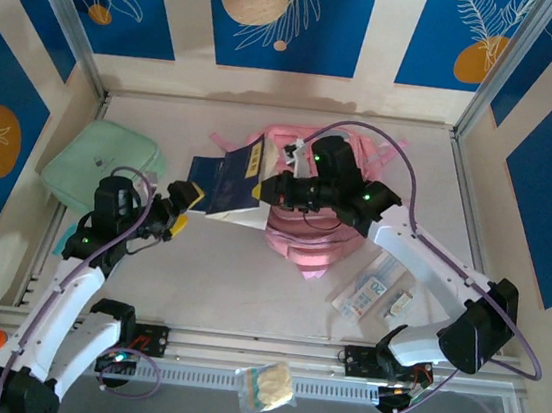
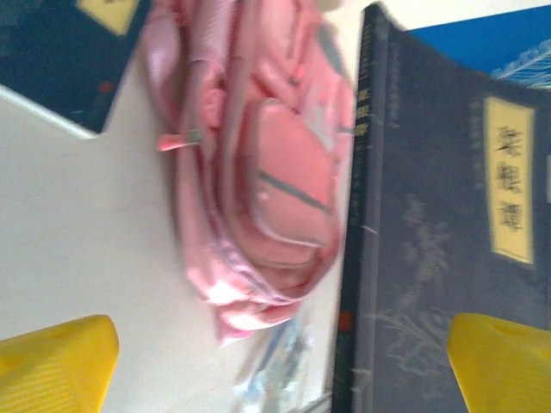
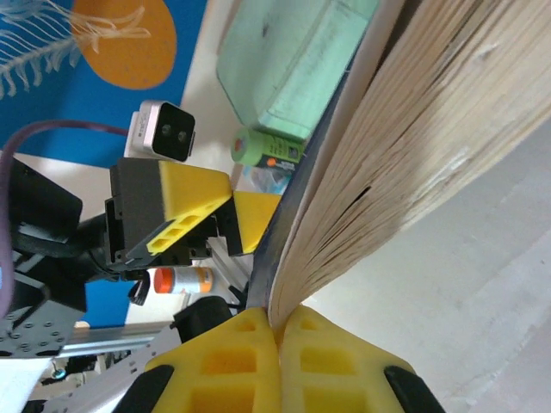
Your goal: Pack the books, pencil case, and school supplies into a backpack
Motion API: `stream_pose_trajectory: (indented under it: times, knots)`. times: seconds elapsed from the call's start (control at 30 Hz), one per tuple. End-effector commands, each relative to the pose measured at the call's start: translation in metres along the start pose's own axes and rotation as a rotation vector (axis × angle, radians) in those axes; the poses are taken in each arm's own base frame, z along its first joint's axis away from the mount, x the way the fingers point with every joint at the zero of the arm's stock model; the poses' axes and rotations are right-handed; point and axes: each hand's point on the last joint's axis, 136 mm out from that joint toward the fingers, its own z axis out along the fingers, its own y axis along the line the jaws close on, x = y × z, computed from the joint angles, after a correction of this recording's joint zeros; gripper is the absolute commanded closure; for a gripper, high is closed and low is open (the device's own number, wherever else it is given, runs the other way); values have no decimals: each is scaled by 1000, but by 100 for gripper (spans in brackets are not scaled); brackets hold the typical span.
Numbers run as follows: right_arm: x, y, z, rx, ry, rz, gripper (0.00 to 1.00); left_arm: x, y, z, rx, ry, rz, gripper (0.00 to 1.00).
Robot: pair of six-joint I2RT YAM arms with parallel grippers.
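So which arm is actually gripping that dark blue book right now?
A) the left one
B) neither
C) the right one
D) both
C: the right arm's fingers are pinched shut on the edge of the dark blue book, while the left arm's fingers are spread wide open.

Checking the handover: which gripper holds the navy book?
The right gripper, pinched shut on the edge of the navy book; the left gripper stands open, gripping nothing.

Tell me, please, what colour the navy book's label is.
The label is pale yellow, clearest in the left wrist view.
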Motion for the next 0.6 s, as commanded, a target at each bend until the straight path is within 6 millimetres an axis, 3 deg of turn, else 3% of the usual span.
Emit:
stream_pose_trajectory:
  times: [0.0, 0.13, 0.27, 0.43, 0.57]
  knots:
    - [-6, 20, -14, -117, -5, -61, 100, -4, -49, 4, 193, 23, 16, 1]
    - [-10, 23, -18, -164, 1, -62, 100, -5, -68, 14, 258, 36, 22, 1]
    - [-11, 27, -19, -199, 9, -76, 100, -1, -75, 26, 272, 63, 16, 5]
    - [-12, 8, -14, -168, 18, -46, 100, 5, -94, 34, 340, 81, 33, 31]
    - [-8, -4, -10, -171, 33, -32, 100, 13, -110, 38, 375, 113, 58, 42]
